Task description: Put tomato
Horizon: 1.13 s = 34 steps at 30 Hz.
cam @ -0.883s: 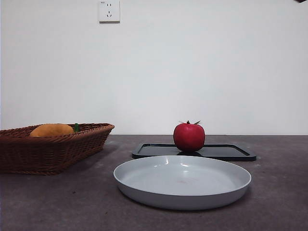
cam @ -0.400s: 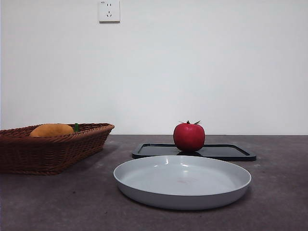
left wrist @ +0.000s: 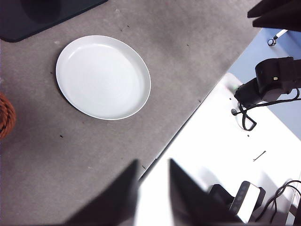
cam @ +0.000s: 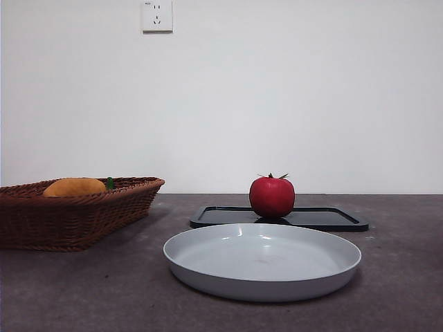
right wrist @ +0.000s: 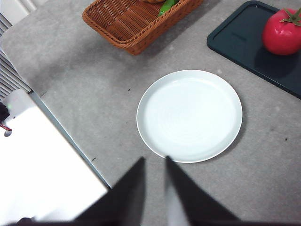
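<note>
Both jaws of the left gripper [left wrist: 153, 188] and right gripper [right wrist: 154, 181] are being kept slightly apart, with nothing held. A tomato [cam: 272, 196] is being carried by the black tray [cam: 332, 220], near its middle.

Glossy tomato [cam: 272, 197], woven wicker basket [cam: 83, 211], smooth, perhaps plastic plate [cam: 262, 261]

The left gripper [left wrist: 153, 188] hangs high over the edge of the grey table [left wrist: 188, 61], and its two black jaws stand a little apart with nothing between them. Well ahead of it the white plate [left wrist: 103, 76] lies flat. Beyond the plate shows a corner of the dark tray [left wrist: 42, 16], and a bit of the brown basket [left wrist: 6, 115] is off to one side.
</note>
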Available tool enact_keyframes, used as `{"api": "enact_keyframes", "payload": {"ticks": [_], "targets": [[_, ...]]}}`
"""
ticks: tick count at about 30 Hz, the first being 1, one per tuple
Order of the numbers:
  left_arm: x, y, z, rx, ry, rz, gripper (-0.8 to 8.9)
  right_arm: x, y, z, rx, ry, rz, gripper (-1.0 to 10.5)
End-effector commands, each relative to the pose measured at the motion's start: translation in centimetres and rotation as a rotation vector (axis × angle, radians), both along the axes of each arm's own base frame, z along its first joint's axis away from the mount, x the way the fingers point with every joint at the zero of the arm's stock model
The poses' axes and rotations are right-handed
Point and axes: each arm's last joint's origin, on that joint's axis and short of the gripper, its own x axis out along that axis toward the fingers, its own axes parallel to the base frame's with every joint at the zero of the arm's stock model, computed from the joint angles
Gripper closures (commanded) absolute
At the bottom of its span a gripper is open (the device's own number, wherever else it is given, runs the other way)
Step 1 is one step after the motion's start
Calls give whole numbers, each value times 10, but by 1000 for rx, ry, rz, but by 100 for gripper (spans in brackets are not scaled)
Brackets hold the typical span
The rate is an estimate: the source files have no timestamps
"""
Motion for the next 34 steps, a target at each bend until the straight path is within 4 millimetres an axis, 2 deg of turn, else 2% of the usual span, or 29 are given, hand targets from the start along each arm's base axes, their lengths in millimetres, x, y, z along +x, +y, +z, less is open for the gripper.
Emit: {"api": "enact_keyframes", "payload": {"ticks": [1, 27, 30, 34], "targets": [[0, -1, 2, -5, -17, -13, 803, 0, 1, 2, 6, 1, 2, 941], [1, -1, 4, -11, -43, -10, 803, 0, 1, 2, 9, -2, 2, 941], [2, 1, 11, -28, -173, -19, 803, 0, 1, 2, 9, -2, 2, 941], [8, 10, 30, -85, -562, 18, 803, 0, 1, 2, 9, -2, 2, 941]]}}
